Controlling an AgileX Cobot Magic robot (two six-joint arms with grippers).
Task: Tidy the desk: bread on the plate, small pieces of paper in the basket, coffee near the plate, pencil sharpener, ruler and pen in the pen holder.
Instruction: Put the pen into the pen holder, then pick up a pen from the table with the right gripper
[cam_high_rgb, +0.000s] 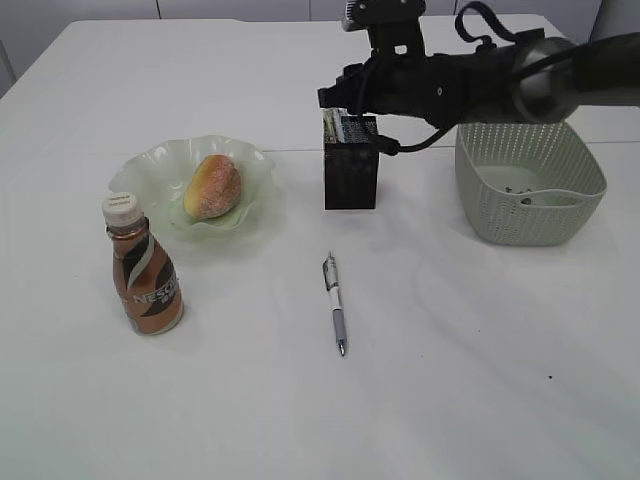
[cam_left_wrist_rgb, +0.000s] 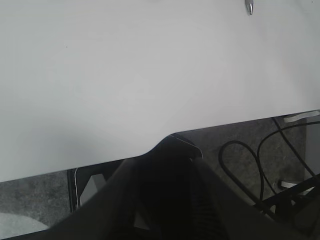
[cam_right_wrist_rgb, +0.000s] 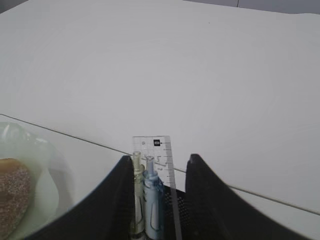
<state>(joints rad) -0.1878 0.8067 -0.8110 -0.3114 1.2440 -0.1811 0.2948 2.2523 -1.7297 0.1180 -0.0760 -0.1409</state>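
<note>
White table (cam_high_rgb: 480, 350): one pen (cam_high_rgb: 334, 302), one bottle (cam_high_rgb: 143, 268), one basket (cam_high_rgb: 528, 182); right end effector (cam_right_wrist_rgb: 156, 200) released over holder (cam_high_rgb: 351, 175), left's state unclear.

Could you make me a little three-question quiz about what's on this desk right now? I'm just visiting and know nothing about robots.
1. True or false: the bread lies on the plate.
2. Which tidy-up item lies loose on the table? A) ruler B) pen C) bread
3. Fill in: the right hand is above the black ____.

Key:
1. True.
2. B: the pen lies in front of the pen holder, while the ruler stands inside it.
3. Pen holder; the hand's fingers stand apart, either side of the ruler.
</note>
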